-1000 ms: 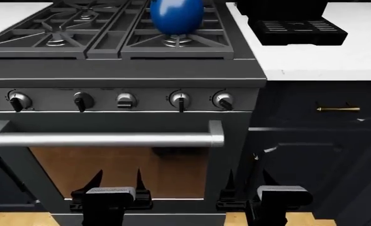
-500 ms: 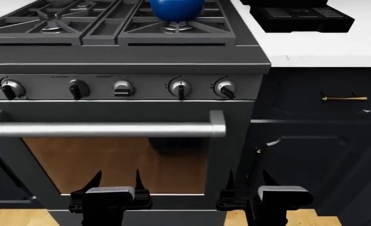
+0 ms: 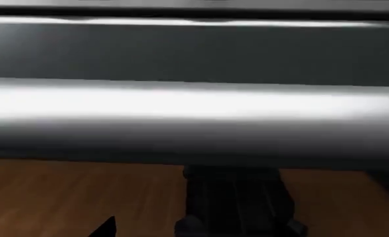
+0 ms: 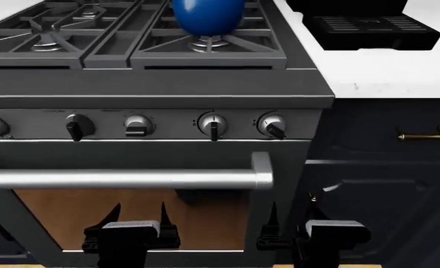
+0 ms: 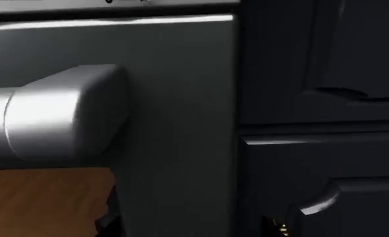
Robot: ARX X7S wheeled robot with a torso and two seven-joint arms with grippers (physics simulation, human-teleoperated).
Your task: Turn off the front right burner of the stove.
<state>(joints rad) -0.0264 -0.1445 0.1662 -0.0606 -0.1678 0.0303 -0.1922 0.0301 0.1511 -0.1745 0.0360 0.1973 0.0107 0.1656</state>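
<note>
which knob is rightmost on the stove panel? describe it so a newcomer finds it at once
Start at the stove, the wide dark-grey range left of the white counter. Below its grates runs a row of silver knobs above the long oven handle. The rightmost knob sits nearest the counter; its black pointer slants down to the right, while its neighbour's points straight down.

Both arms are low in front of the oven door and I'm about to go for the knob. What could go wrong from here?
1. The oven handle juts out between the right gripper and the knob row; raising straight up may snag it.
2. Five similar knobs sit close together; the rightmost knob, its pointer tilted, is probably the target, but labels are unreadable.
3. The blue object covers the front right burner, so flame status cannot be checked.
</note>
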